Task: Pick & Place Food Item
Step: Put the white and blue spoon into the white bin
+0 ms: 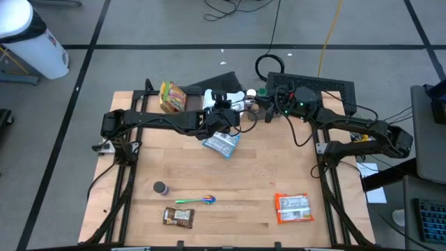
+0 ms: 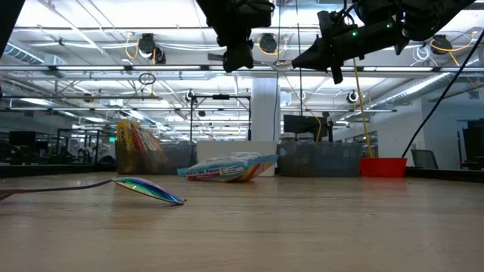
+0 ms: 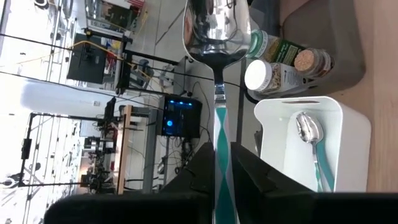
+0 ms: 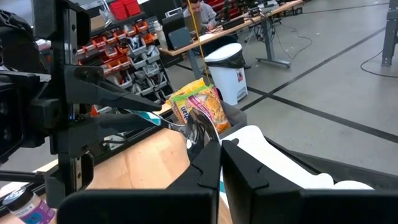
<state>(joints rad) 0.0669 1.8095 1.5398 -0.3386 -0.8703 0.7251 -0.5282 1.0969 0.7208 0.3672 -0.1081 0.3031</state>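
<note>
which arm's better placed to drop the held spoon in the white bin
Left: the left gripper has its jaws shut on the spoon, white bin just ahead; the right gripper only holds the tip of its bowl.

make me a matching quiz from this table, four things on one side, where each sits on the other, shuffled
1. orange packet
2. brown snack bar
3. yellow snack bag
4. blue-and-white packet

A. far edge of the table, left of the white bin
B. middle of the table, just below the left gripper
C. near right part of the table
D. near edge, below the rainbow spoon

Pairs: 1-C, 2-D, 3-A, 4-B
</note>
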